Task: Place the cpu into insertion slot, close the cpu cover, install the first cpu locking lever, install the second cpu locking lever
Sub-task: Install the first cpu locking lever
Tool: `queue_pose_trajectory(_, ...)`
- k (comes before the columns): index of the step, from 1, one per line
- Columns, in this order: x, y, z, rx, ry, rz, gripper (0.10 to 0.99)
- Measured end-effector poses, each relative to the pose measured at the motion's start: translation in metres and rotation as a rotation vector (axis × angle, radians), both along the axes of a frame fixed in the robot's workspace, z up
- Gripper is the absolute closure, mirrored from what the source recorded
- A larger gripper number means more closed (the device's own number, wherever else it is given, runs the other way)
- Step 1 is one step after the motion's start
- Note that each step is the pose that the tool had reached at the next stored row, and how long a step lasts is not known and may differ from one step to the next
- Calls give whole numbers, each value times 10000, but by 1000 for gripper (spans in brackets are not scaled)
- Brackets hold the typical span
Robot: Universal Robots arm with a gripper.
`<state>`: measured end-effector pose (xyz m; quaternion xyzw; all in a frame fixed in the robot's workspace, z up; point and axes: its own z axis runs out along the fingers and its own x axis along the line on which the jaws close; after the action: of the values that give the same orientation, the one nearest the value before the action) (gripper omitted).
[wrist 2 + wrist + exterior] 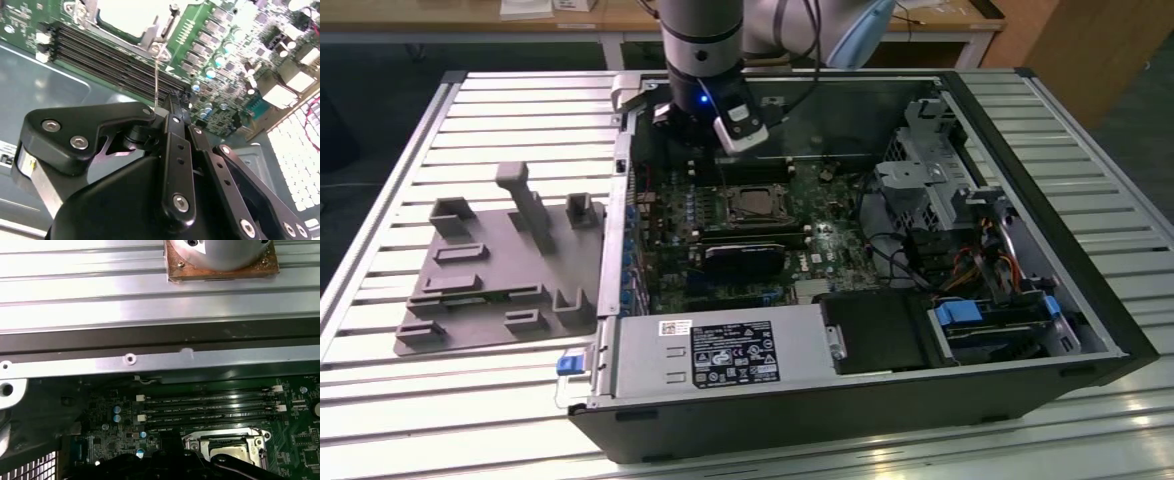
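Note:
The cpu (pixel 750 206) lies in the insertion slot on the green motherboard (pixel 670 240), its silvery top (pixel 122 17) showing. The cpu cover (pixel 150 36) lies flat around the chip, and its frame (pixel 197 444) is seen in the first wrist view too. A thin metal locking lever (pixel 156 75) runs from the socket's corner to my gripper (pixel 167 102). The black fingers (pixel 175 145) are pressed together at the lever's end. In the exterior view the arm (pixel 703 60) stands over the board's far edge, just behind the socket.
Black memory slots (pixel 110 55) lie between socket and case wall (pixel 150 360). A black card (pixel 744 258) sits in front of the socket, the power supply (pixel 714 355) nearer still. A drive cage (pixel 947 190) is on the exterior view's right, a grey fixture plate (pixel 494 270) on its left.

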<state>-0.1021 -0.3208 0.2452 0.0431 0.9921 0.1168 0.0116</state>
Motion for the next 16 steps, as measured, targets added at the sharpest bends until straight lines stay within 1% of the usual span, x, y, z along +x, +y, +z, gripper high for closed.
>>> queue_pose_trajectory(8,218,0,0,0,24,-2,984)
queue_pose_trajectory(10,253,0,-1,0,25,0,984)
queue_pose_trajectory(13,269,0,-6,1,24,9,984)
queue_pose_trajectory(15,269,0,-25,0,-45,65,984)
queue_pose_trajectory(16,269,0,-31,-2,-95,94,984)
